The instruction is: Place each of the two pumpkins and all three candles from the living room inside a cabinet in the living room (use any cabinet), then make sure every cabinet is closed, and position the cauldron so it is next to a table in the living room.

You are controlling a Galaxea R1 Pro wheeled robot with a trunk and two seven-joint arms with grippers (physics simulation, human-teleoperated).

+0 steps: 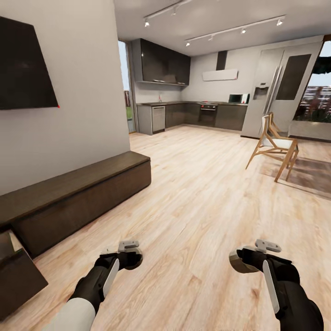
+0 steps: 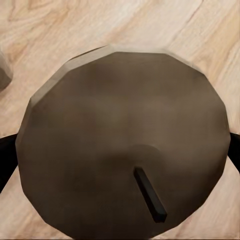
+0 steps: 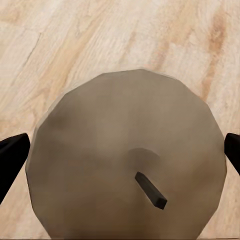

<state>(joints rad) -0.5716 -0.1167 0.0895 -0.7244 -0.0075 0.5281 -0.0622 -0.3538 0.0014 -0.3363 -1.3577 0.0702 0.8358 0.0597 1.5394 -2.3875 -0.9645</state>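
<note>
Grey-beige candle (image 2: 120, 145) clamped in left gripper (image 1: 130, 259), another candle (image 3: 127, 165) in right gripper (image 1: 242, 261), cabinet (image 1: 73, 197) drawer ajar.

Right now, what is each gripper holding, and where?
Each holds a candle by its sides: left gripper one candle, right gripper another.

Two arms, glossy black shells, each with a white stripe along the forearm. Left arm (image 1: 94, 285) turns white near the elbow. Pale grey bracket tops each wrist. Black fingers (image 3: 11, 156).
</note>
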